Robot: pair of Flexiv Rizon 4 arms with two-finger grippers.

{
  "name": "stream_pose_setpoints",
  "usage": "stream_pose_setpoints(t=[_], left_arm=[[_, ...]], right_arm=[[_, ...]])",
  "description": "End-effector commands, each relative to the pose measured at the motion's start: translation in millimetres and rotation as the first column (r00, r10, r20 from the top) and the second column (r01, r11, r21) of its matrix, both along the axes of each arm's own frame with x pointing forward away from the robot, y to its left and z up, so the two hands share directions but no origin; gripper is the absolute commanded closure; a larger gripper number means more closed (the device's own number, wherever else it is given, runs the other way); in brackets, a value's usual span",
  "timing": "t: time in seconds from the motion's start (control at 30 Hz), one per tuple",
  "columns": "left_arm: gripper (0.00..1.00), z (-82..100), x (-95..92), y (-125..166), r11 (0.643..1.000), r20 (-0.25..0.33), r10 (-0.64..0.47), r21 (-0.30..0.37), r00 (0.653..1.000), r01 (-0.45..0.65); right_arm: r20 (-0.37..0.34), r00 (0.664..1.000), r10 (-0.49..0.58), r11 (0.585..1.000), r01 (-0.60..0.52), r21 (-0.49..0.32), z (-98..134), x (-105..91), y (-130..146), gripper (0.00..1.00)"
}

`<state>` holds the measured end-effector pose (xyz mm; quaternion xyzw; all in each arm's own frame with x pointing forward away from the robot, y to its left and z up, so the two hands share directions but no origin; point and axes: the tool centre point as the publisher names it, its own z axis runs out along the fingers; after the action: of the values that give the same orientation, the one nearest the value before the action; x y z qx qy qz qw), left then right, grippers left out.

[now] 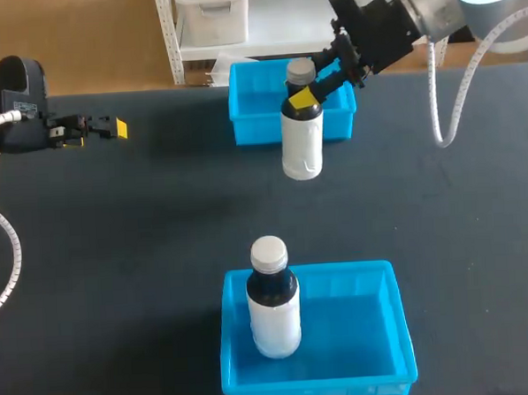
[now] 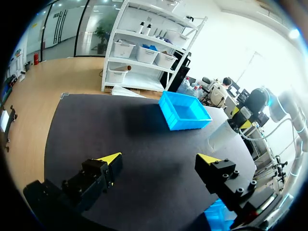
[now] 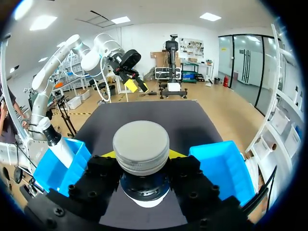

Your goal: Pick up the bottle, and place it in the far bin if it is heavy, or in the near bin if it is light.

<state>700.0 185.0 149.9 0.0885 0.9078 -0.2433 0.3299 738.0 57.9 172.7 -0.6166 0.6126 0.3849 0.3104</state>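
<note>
The bottle hangs in the upper middle of the frame, against the near wall of the far bin, and looks to be clear of the bench. It has a white body, a dark shoulder and a grey screw cap. We judge it stiff and smooth, so the body would slide in a grip. The neck just under the cap is the safer hold, since the cap's rim acts as a ledge. Its weight does not show, so we cannot say which bin it belongs in.

Our right jaws are closed on that neck from two sides, only a neck's width apart. Our left jaws, at the left edge of the frame, stand wide apart and hold nothing. A second bottle stands upright in the near bin, at lower middle.
</note>
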Motion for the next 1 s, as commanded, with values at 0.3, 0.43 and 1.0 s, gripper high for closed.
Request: stream_pose_setpoints(t=[0.3,0.43,1.0], left_arm=[[0.00,0.0,0.0,0.0,1.000,0.000,0.000,0.000,1.000,0.000],[0.00,0.0,0.0,0.0,1.000,0.000,0.000,0.000,1.000,0.000],[0.00,0.0,0.0,0.0,1.000,0.000,0.000,0.000,1.000,0.000]], right_arm=[[0.027,0.997,-0.073,0.997,0.073,-0.011,24.2,-14.7,-43.2,1.00],[0.026,0.995,-0.094,0.995,0.095,-0.013,26.6,-12.6,-55.7,1.00],[0.054,0.988,-0.144,0.988,0.147,-0.052,39.5,16.7,-89.6,1.00]])
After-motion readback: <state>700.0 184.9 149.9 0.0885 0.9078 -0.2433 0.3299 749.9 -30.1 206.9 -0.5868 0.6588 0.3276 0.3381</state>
